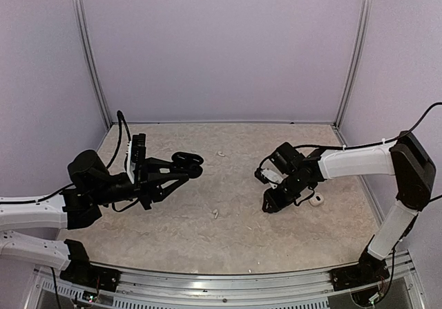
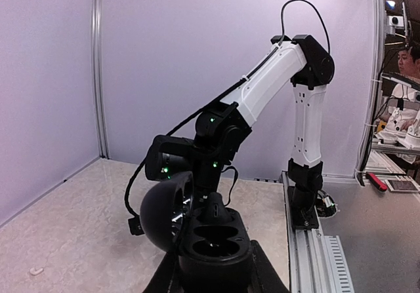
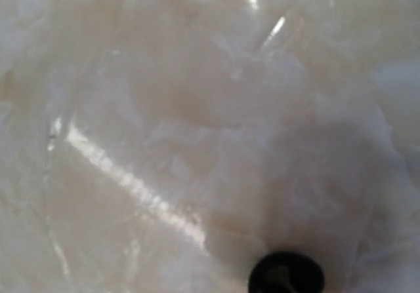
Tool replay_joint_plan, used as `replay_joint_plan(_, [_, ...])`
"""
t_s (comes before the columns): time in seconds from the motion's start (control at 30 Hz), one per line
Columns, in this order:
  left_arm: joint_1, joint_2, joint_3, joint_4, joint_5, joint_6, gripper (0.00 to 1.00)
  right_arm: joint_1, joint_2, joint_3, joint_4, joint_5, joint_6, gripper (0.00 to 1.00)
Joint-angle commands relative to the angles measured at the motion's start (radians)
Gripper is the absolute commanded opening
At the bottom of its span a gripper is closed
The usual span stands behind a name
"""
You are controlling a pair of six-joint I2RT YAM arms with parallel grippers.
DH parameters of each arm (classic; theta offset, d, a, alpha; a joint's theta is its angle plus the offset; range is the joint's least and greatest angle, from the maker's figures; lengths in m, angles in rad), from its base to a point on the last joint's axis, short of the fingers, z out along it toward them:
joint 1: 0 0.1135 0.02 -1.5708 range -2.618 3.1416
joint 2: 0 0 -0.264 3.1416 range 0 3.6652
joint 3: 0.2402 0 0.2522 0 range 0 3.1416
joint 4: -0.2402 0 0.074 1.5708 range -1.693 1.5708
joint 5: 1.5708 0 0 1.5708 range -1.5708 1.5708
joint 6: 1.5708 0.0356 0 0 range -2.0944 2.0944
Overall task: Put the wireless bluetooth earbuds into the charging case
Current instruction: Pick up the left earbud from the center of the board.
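Observation:
My left gripper is shut on the black charging case, held up off the table. The case's lid is swung open to the left, and both wells look empty. My right gripper points down at the table at centre right; its fingers do not show in the right wrist view. That blurred view shows a small round black earbud at its bottom edge, close to the tabletop. Whether it is held, I cannot tell. Two white earbuds lie on the table, one at the back and one nearer.
A small white object lies just right of my right gripper. The marbled tabletop is walled by lilac panels at the back and sides. A metal rail with the arm bases runs along the near edge.

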Motion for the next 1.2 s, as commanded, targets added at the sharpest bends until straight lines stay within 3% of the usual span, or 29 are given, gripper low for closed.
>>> replay_joint_plan(0.0, [0.007,-0.012,-0.009,0.026,0.008,0.001,0.00,0.007,0.032,0.012,0.028,0.002,0.012,0.27])
replay_joint_plan(0.87, [0.007,-0.007,-0.012,0.037,0.006,-0.002,0.00,0.008,0.028,-0.009,-0.061,0.160,0.013,0.23])
replay_joint_plan(1.17, [0.007,-0.002,-0.008,0.037,0.009,-0.001,0.00,0.000,-0.001,0.002,-0.083,0.187,0.012,0.16])
